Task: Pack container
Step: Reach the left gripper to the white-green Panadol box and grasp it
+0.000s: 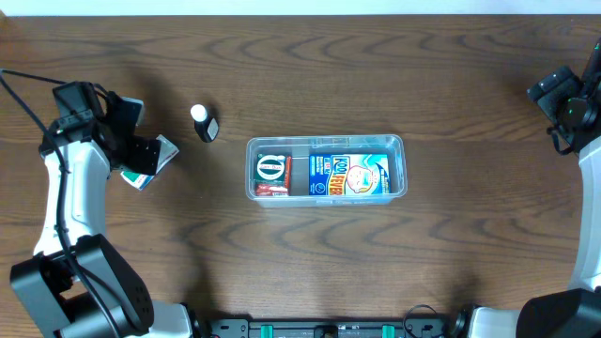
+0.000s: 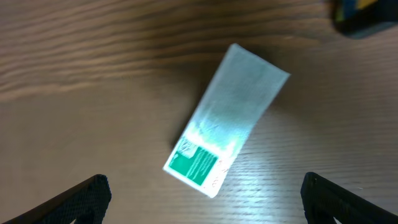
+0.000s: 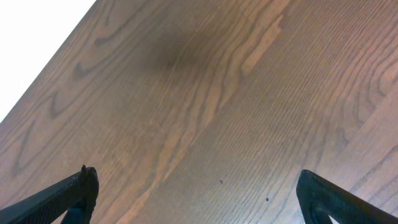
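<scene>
- Brown wood-grain table (image 1: 300, 272) carries everything; the container (image 1: 282, 141) sits at its middle, long side running left to right, well apart from both arms
- Inside the container, a blue packet (image 1: 349, 176) with a cartoon face fills the right part, while a green-and-white packet (image 1: 269, 167) lies at the left end with a red item (image 1: 272, 190) just beside it
- Over the table's left side hangs the left gripper (image 2: 202, 208), its 2 fingers (image 2: 81, 196) spread wide and gripping nothing
- Below it a white sachet (image 2: 227, 118) with a green label at one end lies flat and slanted on the wood, between the 2 fingers' lines and apart from both
- Between that sachet and the container a small dark bottle (image 1: 203, 122) with a white cap rests on the table, touching neither
- Near the far right corner the right gripper (image 3: 199, 202) has its jaws spread wide, with only bare wood beneath
</scene>
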You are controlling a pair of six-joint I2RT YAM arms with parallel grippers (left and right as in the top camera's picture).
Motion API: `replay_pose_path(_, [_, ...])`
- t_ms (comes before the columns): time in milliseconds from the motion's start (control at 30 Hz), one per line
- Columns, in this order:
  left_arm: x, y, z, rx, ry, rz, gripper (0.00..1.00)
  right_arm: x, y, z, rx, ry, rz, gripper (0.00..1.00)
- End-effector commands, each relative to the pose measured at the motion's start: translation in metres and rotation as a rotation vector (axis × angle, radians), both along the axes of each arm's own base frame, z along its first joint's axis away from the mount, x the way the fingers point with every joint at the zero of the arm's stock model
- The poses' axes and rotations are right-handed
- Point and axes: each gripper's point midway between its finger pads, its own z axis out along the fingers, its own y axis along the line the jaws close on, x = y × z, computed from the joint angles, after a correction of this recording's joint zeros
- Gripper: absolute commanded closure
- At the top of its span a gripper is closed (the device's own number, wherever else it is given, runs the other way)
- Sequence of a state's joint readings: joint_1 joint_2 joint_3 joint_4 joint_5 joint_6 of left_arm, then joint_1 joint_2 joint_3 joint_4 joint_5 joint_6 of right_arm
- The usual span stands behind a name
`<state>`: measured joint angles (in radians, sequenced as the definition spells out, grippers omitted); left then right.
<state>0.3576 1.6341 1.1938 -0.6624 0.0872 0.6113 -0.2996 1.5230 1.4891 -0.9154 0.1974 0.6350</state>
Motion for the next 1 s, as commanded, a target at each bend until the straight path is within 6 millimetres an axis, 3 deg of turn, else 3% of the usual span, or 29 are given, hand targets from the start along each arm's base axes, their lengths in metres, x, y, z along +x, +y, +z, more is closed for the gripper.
replay_pose_path(0, [0.005,-0.015,-0.014,-0.069,0.016,-0.099,0.02,0.000,-0.002,-0.001,-0.005,0.004,-0.003,0.01])
replay_pose_path(233, [0.007,-0.013,-0.039,-0.085,0.063,-0.095,0.02,0.000,-0.002,-0.001,-0.005,0.004,-0.003,0.01])
replay_pose_path(500, [0.023,-0.007,-0.045,-0.065,0.019,-0.096,0.02,0.000,-0.002,-0.001,-0.005,0.004,-0.003,0.01])
replay_pose_path(967, [0.020,-0.008,-0.073,-0.074,0.082,-0.143,0.02,0.000,-0.002,-0.001,-0.005,0.004,-0.003,0.01])
